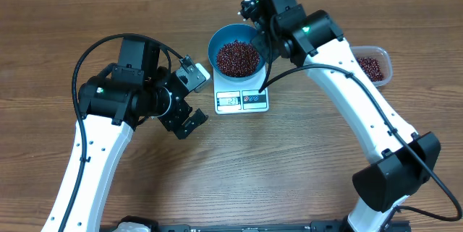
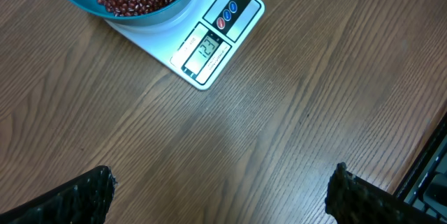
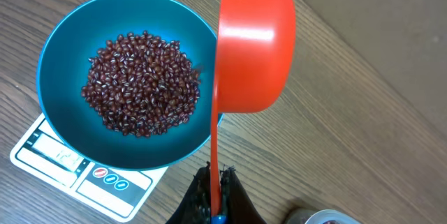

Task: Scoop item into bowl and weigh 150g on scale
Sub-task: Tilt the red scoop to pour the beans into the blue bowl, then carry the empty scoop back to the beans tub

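Right wrist view first: the right tool (image 3: 215,195) is clamped tight on the thin handle of an orange scoop (image 3: 255,42), so that one's fully closed with the scoop in hand. The cup of the scoop is rolled onto its side, right over the near rim of the bowl (image 3: 63,56), with its mouth turned away from the lens. I can't tell if anything's left in it.

Out from there, the bowl sits on the scale (image 3: 49,158) with a decent mound of beans (image 3: 143,84) in the bottom, nowhere near full. From the left wrist the display looks like 123 to me, so short of the target, though the digits are small. The tub (image 1: 383,55) with the spare beans is off on the far side of the right arm, well apart from the scale.

The left tool (image 2: 223,199) is spread as wide as it goes, holding nothing, hanging over bare counter (image 2: 279,112) just beside the scale.

My read: we're in the top-up stage, at the tipping end of a pour. Next move probably wants a return to the tub for a partial scoop, not a heaped one. After that comes a slow tilt over the bowl while watching the display, because one full dump could overshoot. Also worth keeping the scoop off the rim so it doesn't nudge the reading.
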